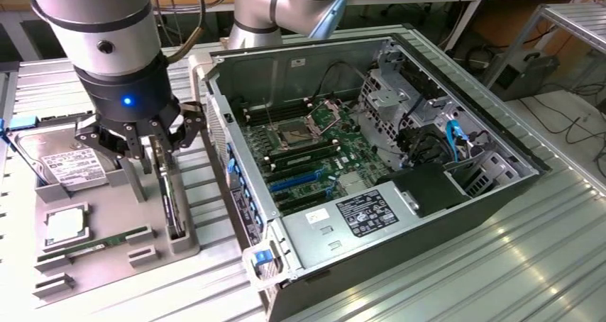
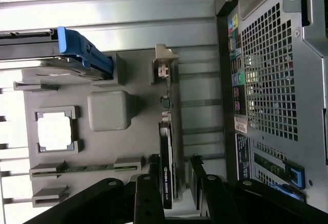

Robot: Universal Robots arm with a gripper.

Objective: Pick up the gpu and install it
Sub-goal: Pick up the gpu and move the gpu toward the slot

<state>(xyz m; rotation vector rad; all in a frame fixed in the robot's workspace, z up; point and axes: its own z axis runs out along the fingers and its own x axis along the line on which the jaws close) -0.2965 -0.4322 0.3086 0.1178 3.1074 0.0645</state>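
gripper status: open, poised over the gpu, fingers set one to each flat face, gaps visible on both sides in the wrist view, so not yet clamped. gpu location: on edge in a slot of the grey fixture tray, beside the open computer case, bracket end away from the fingers. upright storage judged to expose both faces for a pinch grip. blue expansion slots in the case unoccupied.
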